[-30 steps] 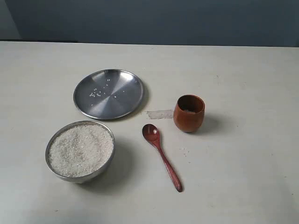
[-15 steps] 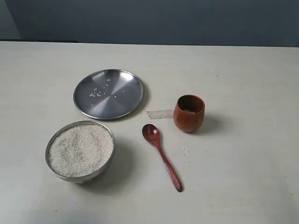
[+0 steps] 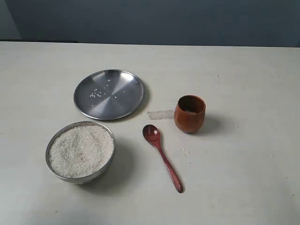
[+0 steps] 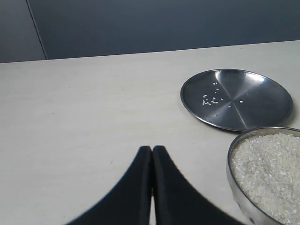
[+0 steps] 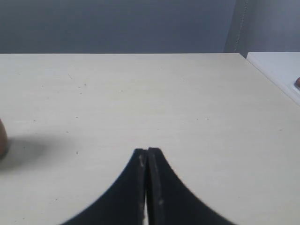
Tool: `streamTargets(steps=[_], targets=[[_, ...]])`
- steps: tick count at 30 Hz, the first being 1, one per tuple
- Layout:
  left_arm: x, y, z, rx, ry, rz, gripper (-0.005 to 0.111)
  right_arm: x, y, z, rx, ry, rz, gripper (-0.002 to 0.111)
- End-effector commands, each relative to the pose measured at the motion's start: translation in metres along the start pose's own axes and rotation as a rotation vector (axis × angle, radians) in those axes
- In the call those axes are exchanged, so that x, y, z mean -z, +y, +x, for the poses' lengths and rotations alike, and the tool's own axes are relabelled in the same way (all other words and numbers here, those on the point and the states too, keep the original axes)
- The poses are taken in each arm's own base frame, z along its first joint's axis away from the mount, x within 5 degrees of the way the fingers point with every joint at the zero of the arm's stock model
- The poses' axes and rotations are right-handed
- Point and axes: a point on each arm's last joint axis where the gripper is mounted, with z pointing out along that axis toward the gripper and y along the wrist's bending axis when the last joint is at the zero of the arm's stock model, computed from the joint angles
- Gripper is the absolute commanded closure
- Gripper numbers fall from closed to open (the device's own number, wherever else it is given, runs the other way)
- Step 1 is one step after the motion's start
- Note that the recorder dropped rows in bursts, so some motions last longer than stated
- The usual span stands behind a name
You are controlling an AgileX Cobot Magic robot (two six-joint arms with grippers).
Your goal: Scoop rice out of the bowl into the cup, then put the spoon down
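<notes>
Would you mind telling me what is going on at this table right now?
Nothing is being handled at this moment. The left tool and the right tool are both shut and hold nothing, and neither shows in the exterior view. The spoon lies flat on the table between the bowl, which is full of rice, and the cup. A few stray grains sit on the steel plate.

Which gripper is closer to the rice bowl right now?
Left. The left gripper, shut, has the bowl close beside it; the right gripper, also shut, sees only an edge of the cup, no bowl.
</notes>
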Motion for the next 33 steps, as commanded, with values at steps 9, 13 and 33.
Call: streamTargets(steps=[9, 13, 33], targets=[[0.0, 0.0, 0.0, 0.007, -0.011, 0.001, 0.106, 0.0, -0.001, -0.003, 0.02, -0.044, 0.01, 0.108], [0.0, 0.0, 0.0, 0.007, -0.011, 0.001, 0.106, 0.002, -0.001, -0.015, 0.02, -0.174, 0.013, 0.108], [0.0, 0.0, 0.0, 0.007, -0.011, 0.001, 0.106, 0.057, -0.003, -0.084, -0.114, -1.186, -0.032, 0.108]])
